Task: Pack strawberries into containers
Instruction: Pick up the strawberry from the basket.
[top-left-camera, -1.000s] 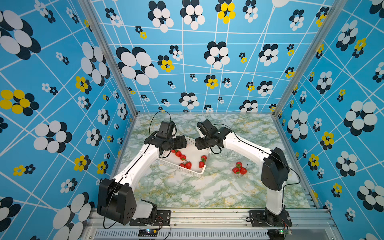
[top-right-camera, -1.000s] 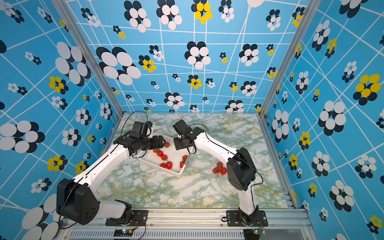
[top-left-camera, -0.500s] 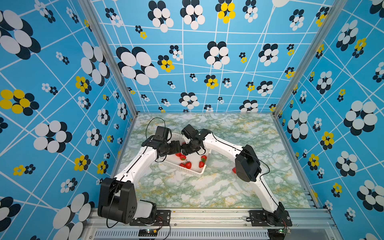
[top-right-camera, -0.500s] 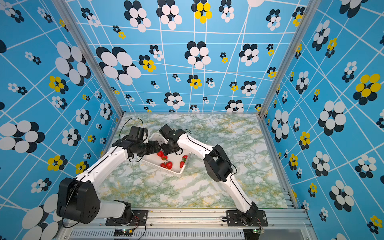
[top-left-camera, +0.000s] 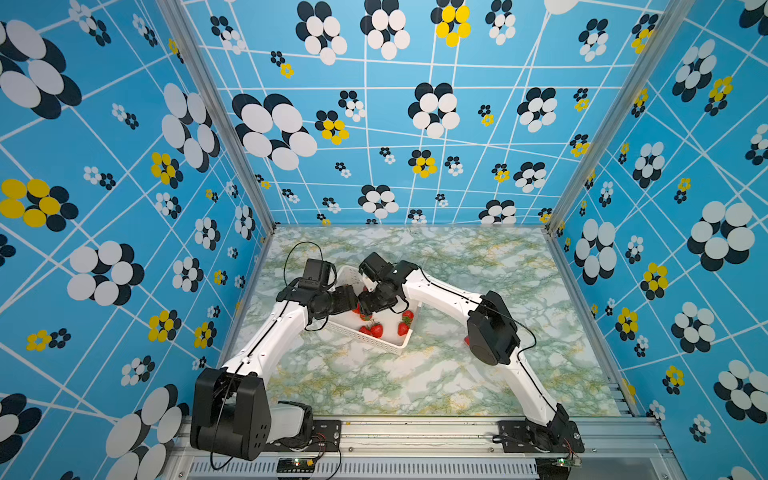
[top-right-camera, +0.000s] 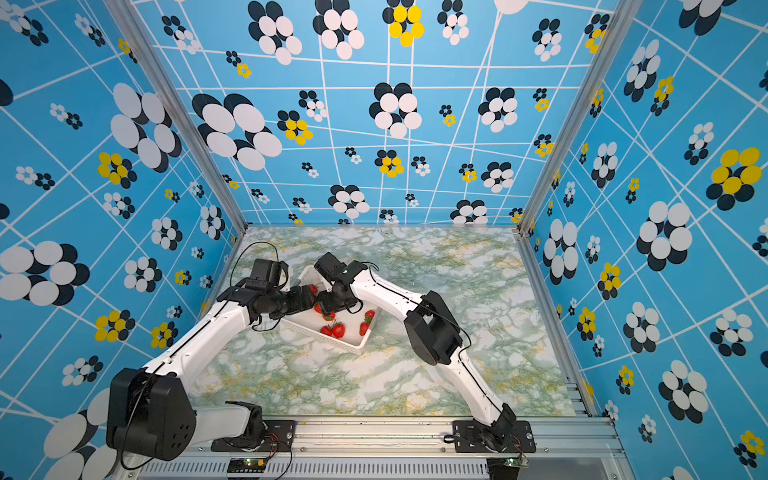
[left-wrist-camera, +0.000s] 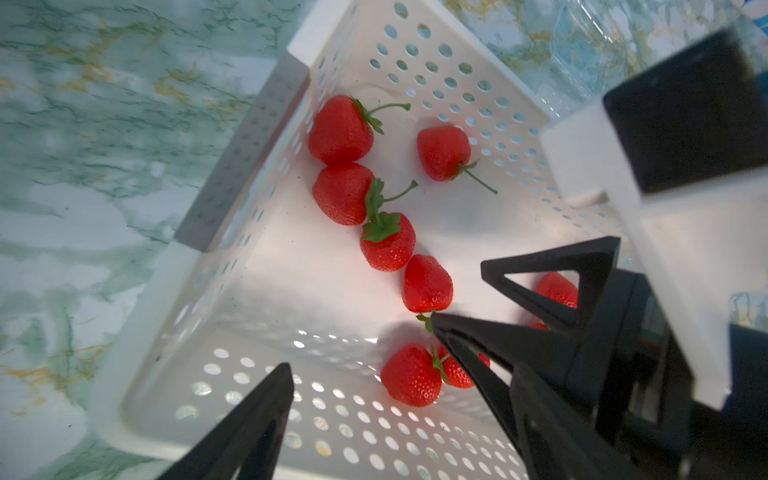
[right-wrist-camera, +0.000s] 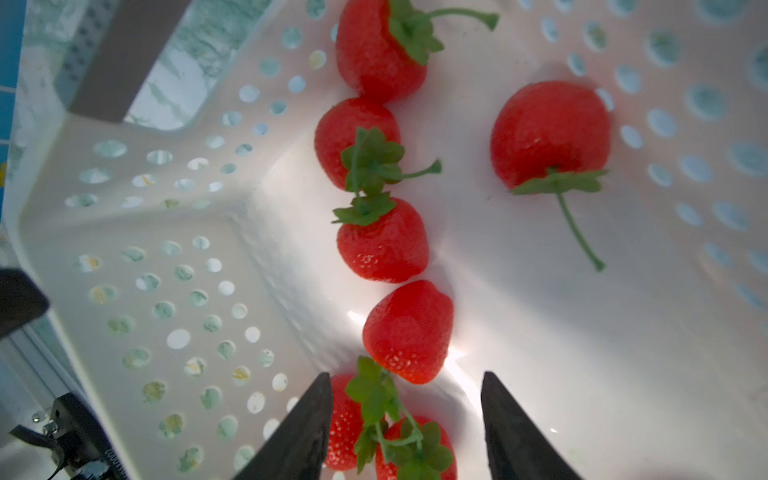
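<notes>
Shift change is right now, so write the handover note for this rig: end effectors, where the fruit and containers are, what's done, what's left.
Left end effector: open, empty, over the basket.
Right end effector: open, low in the basket, straddling a strawberry's green cap, not closed on it.
Strawberries: at least seven loose on the basket floor; a red patch on the table, mostly hidden behind the right arm.
Container: a clear one on the table beyond the basket; the part in view holds no fruit.
Done: no packing can be confirmed. Left: pick the basket's fruit and pack it.
</notes>
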